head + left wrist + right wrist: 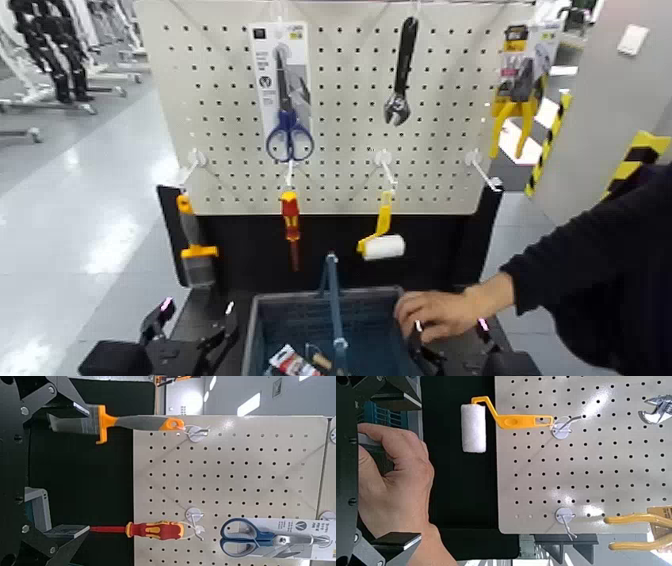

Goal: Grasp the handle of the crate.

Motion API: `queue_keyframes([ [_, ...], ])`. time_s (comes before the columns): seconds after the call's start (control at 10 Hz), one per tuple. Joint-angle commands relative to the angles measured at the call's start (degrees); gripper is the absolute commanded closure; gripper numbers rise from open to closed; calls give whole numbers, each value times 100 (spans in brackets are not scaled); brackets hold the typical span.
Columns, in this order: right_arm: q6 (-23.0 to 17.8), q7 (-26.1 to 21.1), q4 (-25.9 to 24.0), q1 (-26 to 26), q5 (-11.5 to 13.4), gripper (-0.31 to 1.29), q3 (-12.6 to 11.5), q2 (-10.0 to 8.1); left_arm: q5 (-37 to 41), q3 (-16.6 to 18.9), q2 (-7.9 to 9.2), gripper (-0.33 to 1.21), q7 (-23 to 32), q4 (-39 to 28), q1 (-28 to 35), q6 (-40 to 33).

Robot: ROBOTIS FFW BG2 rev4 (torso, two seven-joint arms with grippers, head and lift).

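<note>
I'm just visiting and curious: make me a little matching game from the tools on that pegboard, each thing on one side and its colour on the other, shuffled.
Things:
1. scissors
2. wrench
3. screwdriver
4. paint roller

Colours:
A. red and yellow handle
B. black
C. yellow handle, white roll
D. blue handles

Pairs: 1-D, 2-B, 3-A, 4-C
</note>
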Motion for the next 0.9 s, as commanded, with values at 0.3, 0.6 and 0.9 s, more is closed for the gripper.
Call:
queue_keyframes([
  [0.3,8,0,-8,2,9,15,-1,3,97,9,0,26,-43,0,0,45],
  [0.6,43,0,-8,-7,9,15,8,-6,1055,220,97,27,-1001,-140,-439,1223],
  [0.9,69,0,-8,-7,9,15,17,-6,2110,281,316,26,-1467,-439,-940,2726],
])
